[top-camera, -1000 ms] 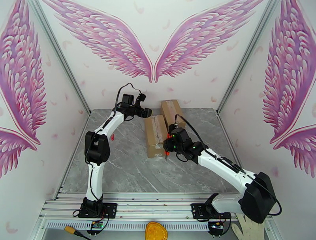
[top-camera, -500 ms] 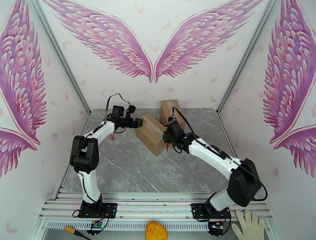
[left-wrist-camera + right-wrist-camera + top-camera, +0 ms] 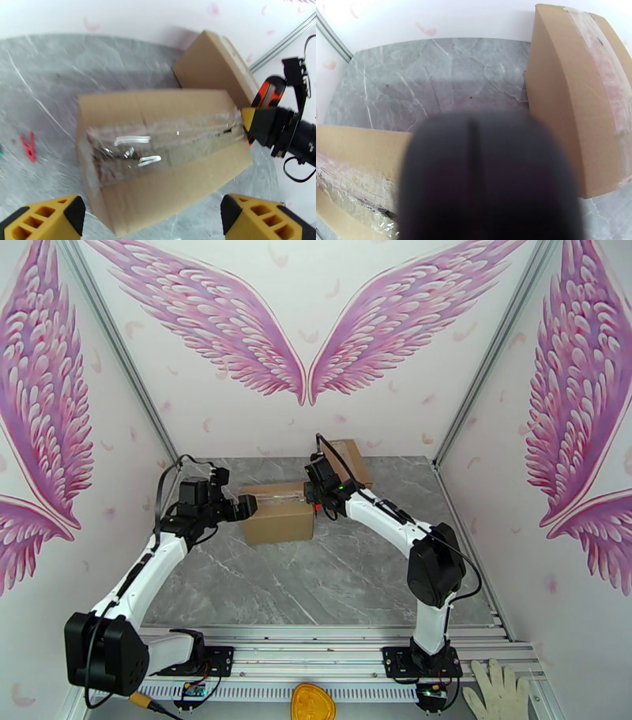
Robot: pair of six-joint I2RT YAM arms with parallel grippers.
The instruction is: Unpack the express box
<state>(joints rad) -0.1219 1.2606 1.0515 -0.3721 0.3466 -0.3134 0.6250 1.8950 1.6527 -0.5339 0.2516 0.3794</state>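
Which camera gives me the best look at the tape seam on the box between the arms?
Left wrist: the tape seam runs along the whole top of the box, wrinkled and glossy. Top external shows it as a thin pale strip. Right wrist catches one end beside a dark blur.

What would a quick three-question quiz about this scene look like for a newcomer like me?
1. True or false: the taped box near the middle of the table has its flaps open.
2. How many cardboard boxes are on the table? A one, B two, C three.
3. Which arm's tool, fingers spread, faces the taped box's left end in the top view?

Key:
1. False. Clear tape runs along its closed top.
2. B. A second box stands behind it by the wall.
3. The left tool.
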